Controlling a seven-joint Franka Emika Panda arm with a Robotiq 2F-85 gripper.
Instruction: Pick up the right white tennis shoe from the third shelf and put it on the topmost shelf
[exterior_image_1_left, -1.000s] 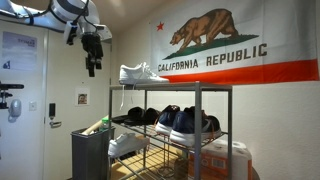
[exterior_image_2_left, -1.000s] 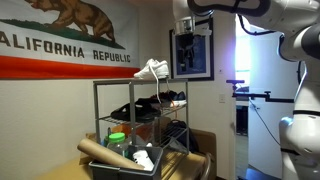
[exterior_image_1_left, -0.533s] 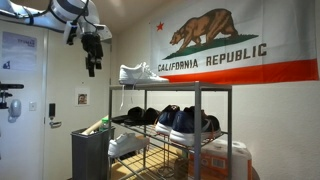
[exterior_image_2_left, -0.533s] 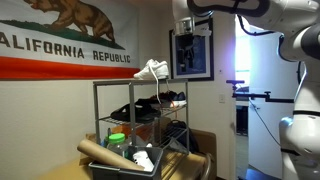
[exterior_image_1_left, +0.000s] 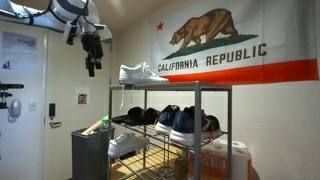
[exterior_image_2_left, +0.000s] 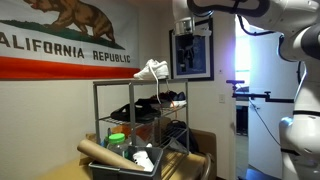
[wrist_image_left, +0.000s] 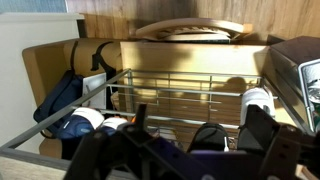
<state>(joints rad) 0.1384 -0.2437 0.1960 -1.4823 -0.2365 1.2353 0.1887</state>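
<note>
A white tennis shoe (exterior_image_1_left: 143, 73) lies on the topmost shelf (exterior_image_1_left: 185, 87) of the grey rack; it also shows in an exterior view (exterior_image_2_left: 151, 69). Its white twin (exterior_image_1_left: 125, 145) rests on the third shelf (exterior_image_1_left: 152, 158). My gripper (exterior_image_1_left: 92, 68) hangs in the air beside the rack's top, apart from the shoe, and shows in the other exterior view too (exterior_image_2_left: 187, 68). In the wrist view the fingers (wrist_image_left: 200, 128) are spread with nothing between them, above wire grid. A white rounded shape (wrist_image_left: 257, 103) shows below.
Dark navy sneakers (exterior_image_1_left: 180, 120) fill the second tier. A grey bin (exterior_image_1_left: 90, 155) holding a green-lidded bottle (exterior_image_2_left: 118, 140) and a cardboard tube (exterior_image_2_left: 105, 155) stands by the rack. A cardboard box (exterior_image_1_left: 218, 160) sits beside it. A California flag (exterior_image_1_left: 225, 45) covers the wall.
</note>
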